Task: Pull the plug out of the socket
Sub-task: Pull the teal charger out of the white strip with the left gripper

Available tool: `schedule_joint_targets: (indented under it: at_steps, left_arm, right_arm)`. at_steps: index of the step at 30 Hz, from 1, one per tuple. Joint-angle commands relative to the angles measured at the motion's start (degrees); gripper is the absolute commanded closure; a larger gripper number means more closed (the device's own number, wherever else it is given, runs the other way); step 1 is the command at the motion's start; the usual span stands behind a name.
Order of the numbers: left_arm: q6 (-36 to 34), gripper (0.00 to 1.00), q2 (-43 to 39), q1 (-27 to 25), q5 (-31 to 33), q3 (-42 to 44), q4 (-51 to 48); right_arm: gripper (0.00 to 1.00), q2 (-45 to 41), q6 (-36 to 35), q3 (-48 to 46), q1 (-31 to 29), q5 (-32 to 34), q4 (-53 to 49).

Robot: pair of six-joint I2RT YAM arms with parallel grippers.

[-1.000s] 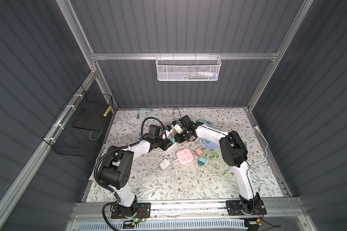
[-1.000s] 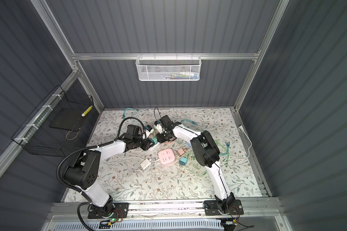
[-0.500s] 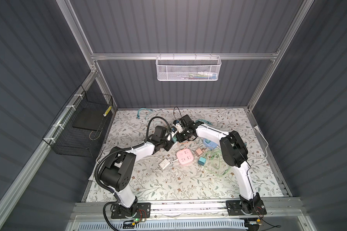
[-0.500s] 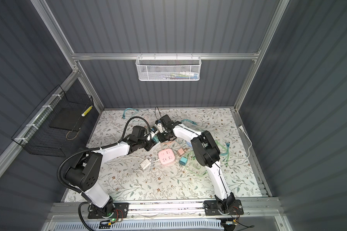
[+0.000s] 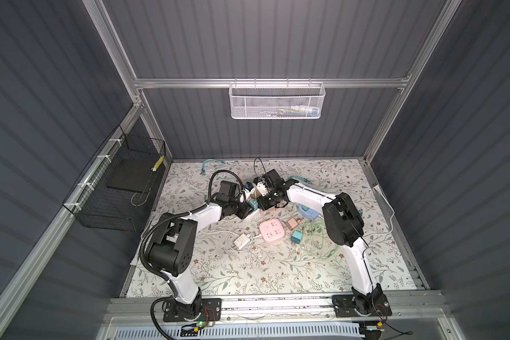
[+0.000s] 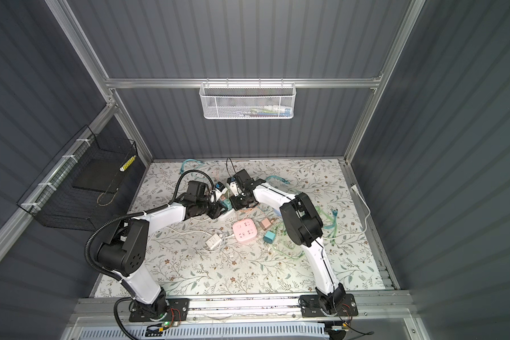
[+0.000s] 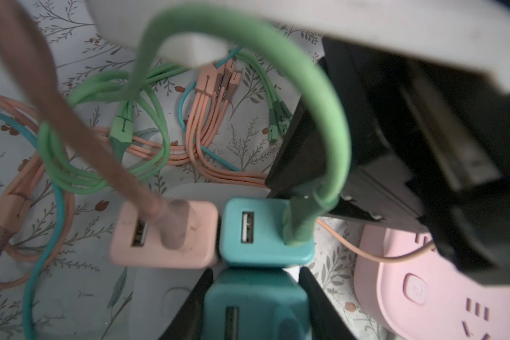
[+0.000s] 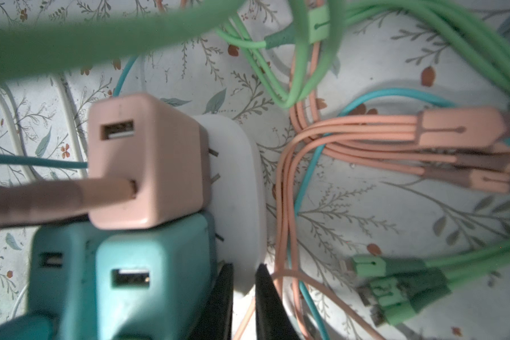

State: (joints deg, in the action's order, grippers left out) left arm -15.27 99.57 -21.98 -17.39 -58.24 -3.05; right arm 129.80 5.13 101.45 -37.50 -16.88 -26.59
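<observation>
- Nearest on the floral-patterned bench (image 5: 248,273), a small white charger block (image 5: 241,242), a pink square socket cube (image 5: 272,232), a loose dusty-pink plug (image 5: 292,224) and a loose teal plug (image 5: 297,237) are seen lying apart from the work. None is touched.
- Just beyond them, the white rounded plastic power strip (image 8: 236,176) is found on the bench between the two arms. Its end rim is pinched between the black right fingers (image 8: 265,300), which are closed down to a narrow gap. The strip is judged to be braced for the pull.
- The black left fingers (image 7: 189,312) are set part-closed against both sides of a teal cube-shaped USB plug (image 7: 255,312), which is taken to be the plug gripped.
- Whether its prongs are out of the strip cannot be told, since its underside is hidden in every view. It is seen closer to the left wrist camera than its neighbours, which hints at some lift and no more.
- Beside it, a second teal cube plug (image 7: 262,235) carrying a thick green cable (image 7: 333,117) and a pale pink cube plug (image 8: 145,159) are seated in the strip, and none of the pink one's prongs is exposed.
- Farther off, a peach cable bundle (image 8: 351,138) is seen lying loose on the bench.
- Grasp and bracing are judged done. The pull itself, or at least its completion clear of the strip, is left.
</observation>
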Motion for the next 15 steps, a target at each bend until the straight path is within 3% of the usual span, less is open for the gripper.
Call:
schedule_joint_targets:
  at_steps: [1, 5, 10, 15]
  left_arm:
    - [-0.3, 0.75, -0.8, -1.3, 6.4, -1.2, 4.2]
    - [-3.8, 0.75, -3.2, -4.6, 14.4, 1.6, 7.4]
    - [-3.2, 0.73, -7.1, -4.7, 12.5, 5.5, 13.2]
    - [-3.5, 0.73, -3.8, -4.3, 7.0, 0.9, 5.4]
  right_arm:
    - [0.83, 3.6, 0.0, -1.2, -1.2, 1.1, -7.0]
    - [0.84, 3.8, -0.1, -1.2, -1.2, 1.7, -7.2]
    - [0.84, 3.9, 0.0, -0.9, -1.1, 2.0, -7.4]
    - [0.83, 4.0, 0.2, -0.4, -1.1, 1.9, -7.6]
